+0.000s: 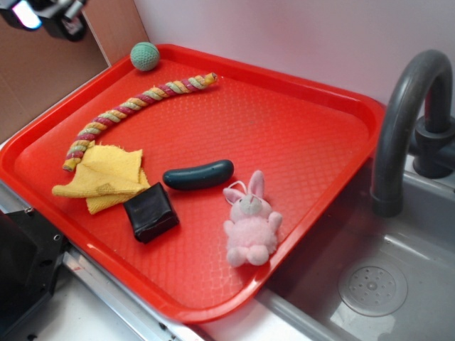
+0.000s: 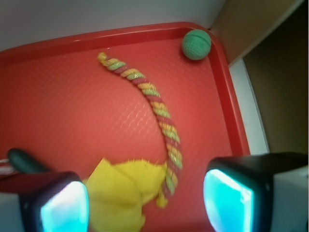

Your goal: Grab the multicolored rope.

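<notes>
The multicolored rope (image 1: 133, 106) is a long twisted cord of pink, yellow and green strands. It lies curved along the far left part of the red tray (image 1: 306, 135). In the wrist view the rope (image 2: 152, 99) runs from the upper left down to the yellow cloth (image 2: 128, 193). My gripper (image 2: 145, 205) is open and empty, high above the tray, with the rope's lower end and the cloth between its fingers (image 2: 227, 198). In the exterior view only part of the gripper (image 1: 50, 15) shows at the top left corner.
On the tray lie a green ball (image 1: 145, 56), a yellow cloth (image 1: 106, 177), a dark green oblong toy (image 1: 198, 175), a black block (image 1: 151, 212) and a pink bunny (image 1: 250, 222). A grey faucet (image 1: 405, 121) and a sink (image 1: 370, 284) are on the right.
</notes>
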